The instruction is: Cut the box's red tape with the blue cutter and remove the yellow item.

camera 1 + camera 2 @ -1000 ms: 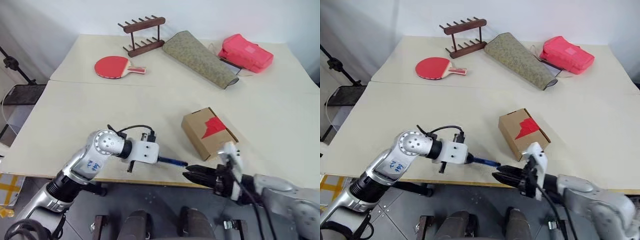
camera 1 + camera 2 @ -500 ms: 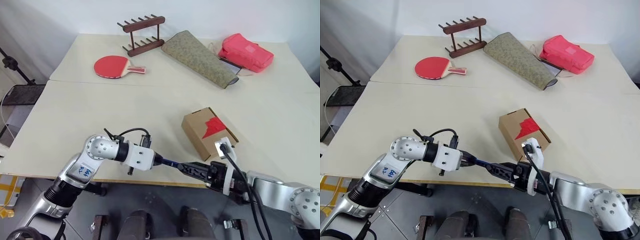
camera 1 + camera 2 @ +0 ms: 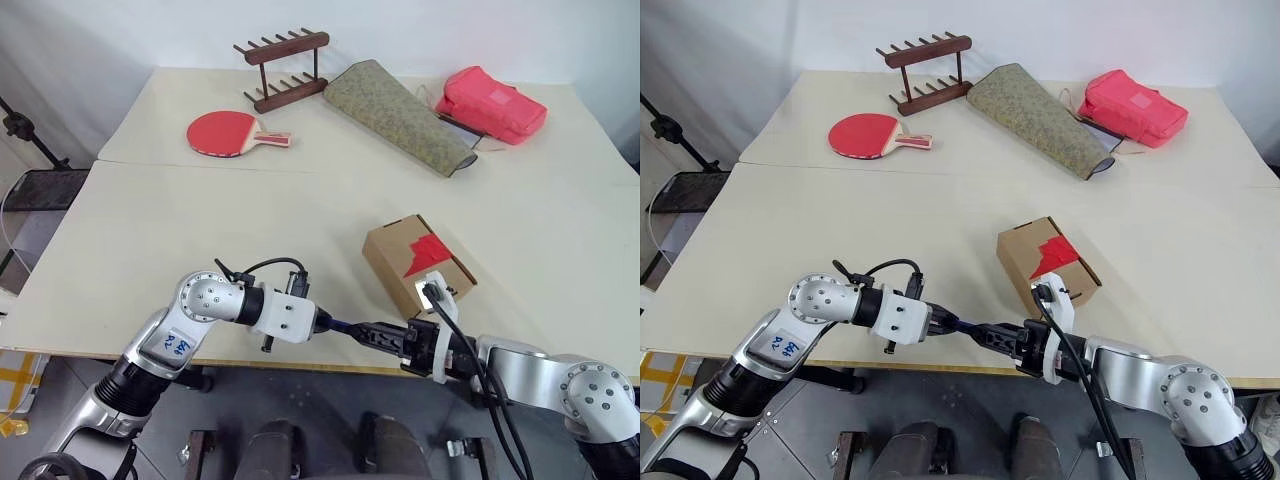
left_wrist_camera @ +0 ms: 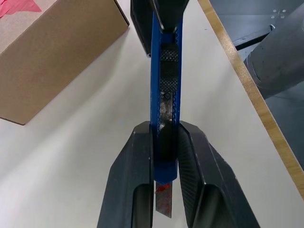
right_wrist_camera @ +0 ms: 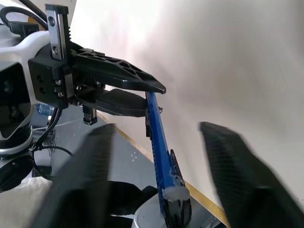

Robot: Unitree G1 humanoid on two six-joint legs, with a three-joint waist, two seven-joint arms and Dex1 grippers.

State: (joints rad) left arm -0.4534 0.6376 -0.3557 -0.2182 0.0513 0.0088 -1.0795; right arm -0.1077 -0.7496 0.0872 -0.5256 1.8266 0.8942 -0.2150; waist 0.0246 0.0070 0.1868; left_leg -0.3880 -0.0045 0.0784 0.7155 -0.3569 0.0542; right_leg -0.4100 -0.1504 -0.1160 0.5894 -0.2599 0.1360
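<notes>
The only writing is a few blue handwritten marks on a small white label stuck to the left arm [image 3: 172, 338] just below its round elbow joint, near the table's near edge. The marks are too small and slanted to read with any certainty. No other text, brand, number or sign can be read anywhere else.
</notes>
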